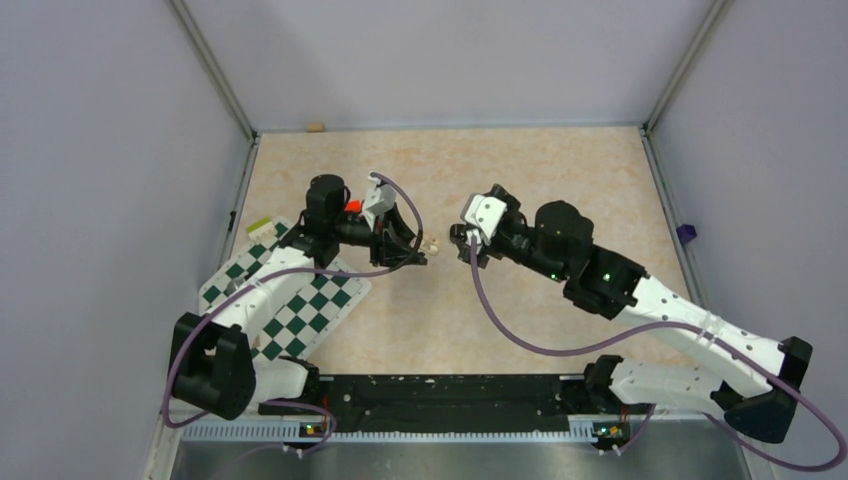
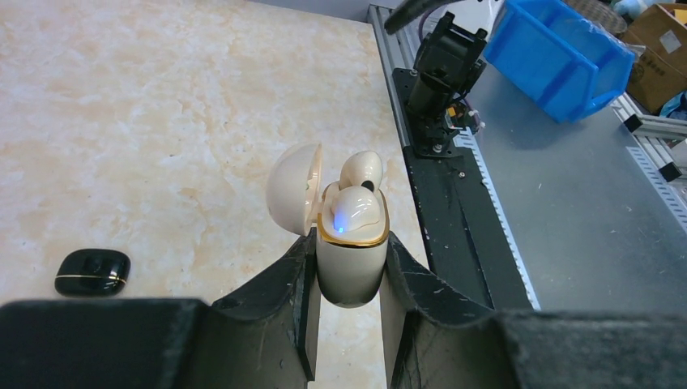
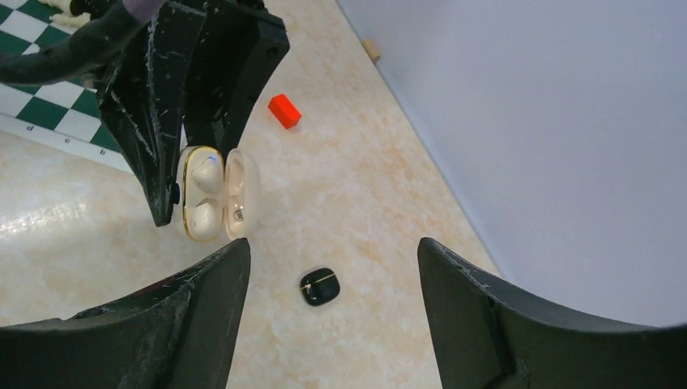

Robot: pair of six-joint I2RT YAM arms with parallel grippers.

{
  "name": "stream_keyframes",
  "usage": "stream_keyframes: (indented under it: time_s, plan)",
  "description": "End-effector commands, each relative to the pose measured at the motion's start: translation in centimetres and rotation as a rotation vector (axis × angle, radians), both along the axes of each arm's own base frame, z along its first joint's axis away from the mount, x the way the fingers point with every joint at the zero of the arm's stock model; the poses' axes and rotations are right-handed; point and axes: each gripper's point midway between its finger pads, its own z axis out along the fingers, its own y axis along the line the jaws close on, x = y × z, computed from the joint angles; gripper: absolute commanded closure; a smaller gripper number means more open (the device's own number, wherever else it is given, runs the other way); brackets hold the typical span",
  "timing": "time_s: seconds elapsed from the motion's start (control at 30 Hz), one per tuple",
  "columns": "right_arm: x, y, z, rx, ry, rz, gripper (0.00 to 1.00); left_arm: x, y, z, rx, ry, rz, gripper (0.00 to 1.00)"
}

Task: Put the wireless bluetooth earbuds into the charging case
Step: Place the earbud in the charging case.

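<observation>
The charging case (image 2: 350,267), a small cream-white rounded clamshell box with a thin gold rim, is clamped at its lower half between the two black fingers of the left gripper (image 2: 348,251). The grip is firm on both flanks. The case stands upright in that grip with its domed lid swung open to one side. Two cream-white rounded pieces, taken to be the wireless bluetooth earbuds (image 2: 360,212), sit in the open half. The nearer one shows a small blue light, and the farther one has a dark spot at its tip. The case is held well clear of the tabletop.

The right gripper (image 3: 332,255) faces the open case from just beside it. Its fingers are spread wide with nothing between them.

A small glossy black rounded piece with a thin gold line (image 3: 321,286) lies on the beige marbled tabletop (image 1: 540,170), near the case and apart from both grippers. What it is cannot be told from here.

A small red block (image 3: 284,111) lies farther off, behind the left arm. The green-and-white chequered mat (image 1: 300,300) lies under that arm on the left of the table. A small tan block (image 1: 315,127) rests against the far wall. A blue plastic bin (image 2: 559,49) stands off the table, beyond the black base rail.
</observation>
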Motion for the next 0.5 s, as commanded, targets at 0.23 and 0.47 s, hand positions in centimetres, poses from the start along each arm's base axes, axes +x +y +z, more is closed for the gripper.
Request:
stream_keyframes:
  time_s: [0.23,0.47]
  plan:
    - [0.2,2.3,-1.0,0.017,0.070,0.059,0.18,-1.2,0.2,1.2,-0.032,-0.087,-0.059,1.00]
    - [-0.4,2.8,-1.8,-0.004,0.089,0.100,0.17,-1.2,0.1,1.2,-0.031,-0.085,-0.059,1.00]
